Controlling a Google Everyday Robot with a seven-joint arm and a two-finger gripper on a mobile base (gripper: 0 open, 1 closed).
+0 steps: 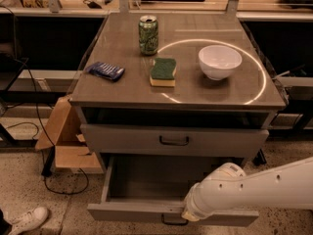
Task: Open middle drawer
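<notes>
middle drawer (132,213) stands pulled well out, its handle (172,223) at the hand (185,216), grip untellable; little seems left.

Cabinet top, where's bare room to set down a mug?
Free: the front strip of the cabinet top, in front of the packet, sponge and bowl; also the back right corner behind the bowl. Crowded around the can and sponge. The end effector is low at the open middle drawer.

Grey middle drawer (142,212) open, gripper (183,218) at front
</notes>
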